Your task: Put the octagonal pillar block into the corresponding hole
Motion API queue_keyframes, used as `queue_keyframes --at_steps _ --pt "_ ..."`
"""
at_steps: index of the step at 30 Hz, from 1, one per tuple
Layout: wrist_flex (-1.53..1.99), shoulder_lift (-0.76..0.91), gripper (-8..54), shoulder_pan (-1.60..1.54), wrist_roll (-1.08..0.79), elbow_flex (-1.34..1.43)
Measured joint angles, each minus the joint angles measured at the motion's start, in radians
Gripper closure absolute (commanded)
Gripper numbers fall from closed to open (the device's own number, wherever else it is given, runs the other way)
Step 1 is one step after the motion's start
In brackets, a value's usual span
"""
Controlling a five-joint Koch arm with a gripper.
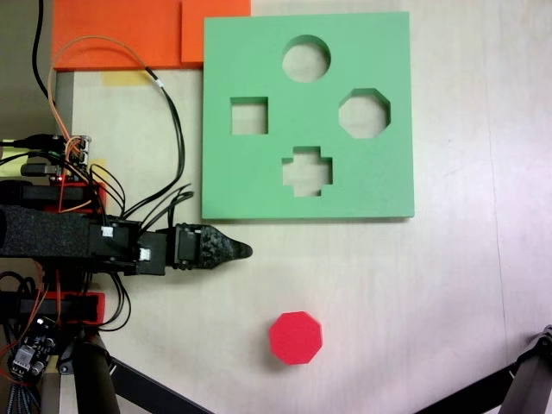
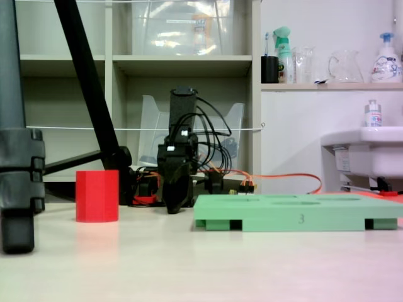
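The octagonal pillar block (image 1: 296, 337) is bright red and stands upright on the pale table, near the front edge; in a fixed view it appears as a red column (image 2: 97, 195) left of the arm. The green foam board (image 1: 259, 177) lies flat behind it, and its eight-sided hole (image 1: 364, 113) is on the right side. My gripper (image 1: 245, 250) lies low, pointing right, just below the board's lower left corner and up-left of the block. Its jaws are slightly open with nothing between them. From the front the gripper (image 2: 175, 204) hangs down to the table, left of the board (image 2: 296, 217).
The board also has a round hole (image 1: 307, 59), a square hole (image 1: 249, 116) and a cross hole (image 1: 307, 170). Orange foam sheets (image 1: 121, 34) lie at the top left. Tripod legs (image 1: 528, 379) (image 2: 19, 189) stand at the table's front corners. Cables (image 1: 168, 112) loop near the arm base.
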Motion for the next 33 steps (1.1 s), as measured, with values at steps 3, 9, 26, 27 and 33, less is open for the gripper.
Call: queue_keyframes --at_steps 3,9,26,27,33 --pt "0.0 0.0 11.6 -0.041 0.029 0.0" --pt "0.0 0.0 12.1 -0.041 0.037 0.0" --pt "1.023 -0.051 16.1 0.158 1.545 -0.969" --pt "1.097 -0.091 16.1 0.155 1.545 -1.06" --pt "1.551 -0.495 17.4 0.245 1.451 -1.713"
